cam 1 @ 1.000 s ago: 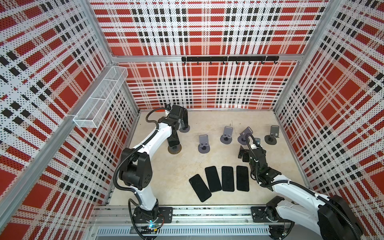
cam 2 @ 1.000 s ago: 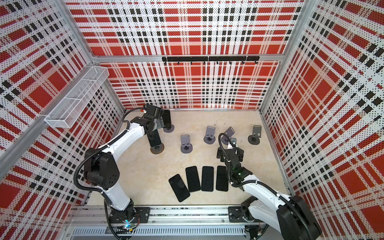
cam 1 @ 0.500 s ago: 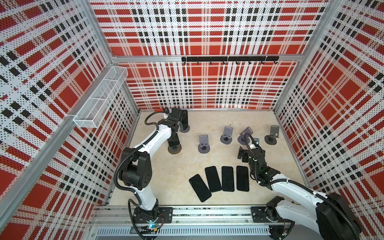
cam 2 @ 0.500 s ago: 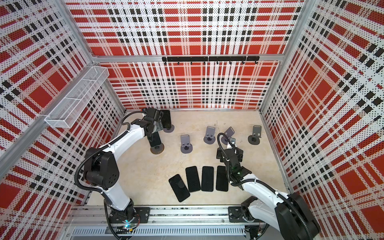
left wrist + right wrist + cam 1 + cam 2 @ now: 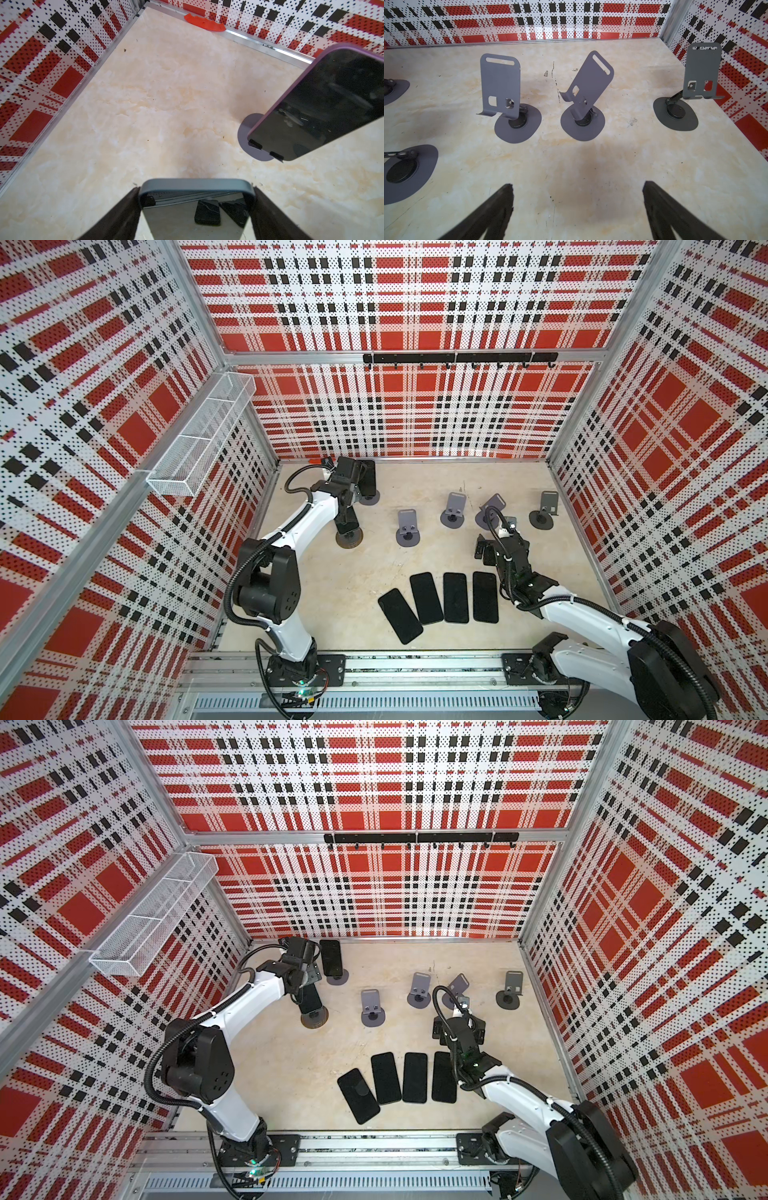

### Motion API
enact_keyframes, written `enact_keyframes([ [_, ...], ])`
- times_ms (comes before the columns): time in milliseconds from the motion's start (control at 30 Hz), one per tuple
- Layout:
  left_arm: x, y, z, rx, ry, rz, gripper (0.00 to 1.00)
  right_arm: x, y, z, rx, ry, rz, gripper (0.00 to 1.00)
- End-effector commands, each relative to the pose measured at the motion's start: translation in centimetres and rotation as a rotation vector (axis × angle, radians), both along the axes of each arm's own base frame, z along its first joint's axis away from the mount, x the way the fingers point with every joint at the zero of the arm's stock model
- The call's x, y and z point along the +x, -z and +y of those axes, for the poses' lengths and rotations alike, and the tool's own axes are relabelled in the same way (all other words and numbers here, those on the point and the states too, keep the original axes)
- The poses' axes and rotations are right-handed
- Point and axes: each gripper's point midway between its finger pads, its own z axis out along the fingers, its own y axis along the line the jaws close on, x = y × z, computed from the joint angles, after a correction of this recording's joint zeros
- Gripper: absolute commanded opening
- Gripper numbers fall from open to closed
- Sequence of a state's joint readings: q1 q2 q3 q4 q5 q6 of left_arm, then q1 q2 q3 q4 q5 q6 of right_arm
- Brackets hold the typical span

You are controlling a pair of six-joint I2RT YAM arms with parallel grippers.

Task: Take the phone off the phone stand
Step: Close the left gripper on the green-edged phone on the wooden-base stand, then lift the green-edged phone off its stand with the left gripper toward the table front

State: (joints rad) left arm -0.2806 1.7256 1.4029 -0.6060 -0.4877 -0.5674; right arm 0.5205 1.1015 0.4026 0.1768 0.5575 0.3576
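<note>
A phone (image 5: pixel 196 207) in a grey case stands upright on its phone stand (image 5: pixel 349 538) at the left of the table. My left gripper (image 5: pixel 196 188) is shut on it, one dark finger (image 5: pixel 124 207) pressed against each long edge near the top. In both top views the left gripper (image 5: pixel 345 510) reaches down over this phone (image 5: pixel 311 1000), and the arm hides most of it. A second phone (image 5: pixel 324 104) in a purple case leans on another stand (image 5: pixel 369 499) just behind. My right gripper (image 5: pixel 578 187) hangs open and empty above bare table, also visible from above (image 5: pixel 501 549).
Several empty grey stands (image 5: pixel 500 89) (image 5: pixel 586 91) (image 5: pixel 702 72) stand in a row across the back. Several black phones (image 5: pixel 455 597) lie flat side by side near the front. A wire basket (image 5: pixel 199 439) hangs on the left wall. A hook rail (image 5: pixel 457 358) runs along the back wall.
My left gripper has narrowed from wide open until its fingers meet the grey-cased phone's edges. The right arm has barely moved.
</note>
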Motion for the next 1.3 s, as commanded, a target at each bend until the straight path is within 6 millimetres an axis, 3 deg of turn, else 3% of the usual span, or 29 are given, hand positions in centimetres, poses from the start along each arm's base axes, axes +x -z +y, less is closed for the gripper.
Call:
enact_keyframes([
  [0,-0.3,-0.5,0.2,-0.008,0.009,-0.016,0.84,0.6,-1.3,0.1,0.016,0.013,-0.029,1.0],
  [167,-0.2,-0.4,0.2,-0.02,0.014,-0.02,0.89,0.7,-1.3,0.1,0.017,0.011,-0.029,1.0],
  [533,-0.7,-1.7,0.4,-0.031,0.014,-0.056,0.75,0.6,-1.2,0.1,0.019,0.009,-0.03,1.0],
  [867,-1.9,-3.9,0.5,-0.04,0.043,-0.093,0.73,0.5,-1.3,0.2,0.029,0.003,-0.029,1.0],
  [1267,-6.1,-4.4,0.2,-0.064,0.107,-0.037,0.7,0.6,-1.0,0.2,0.022,0.003,-0.022,1.0],
])
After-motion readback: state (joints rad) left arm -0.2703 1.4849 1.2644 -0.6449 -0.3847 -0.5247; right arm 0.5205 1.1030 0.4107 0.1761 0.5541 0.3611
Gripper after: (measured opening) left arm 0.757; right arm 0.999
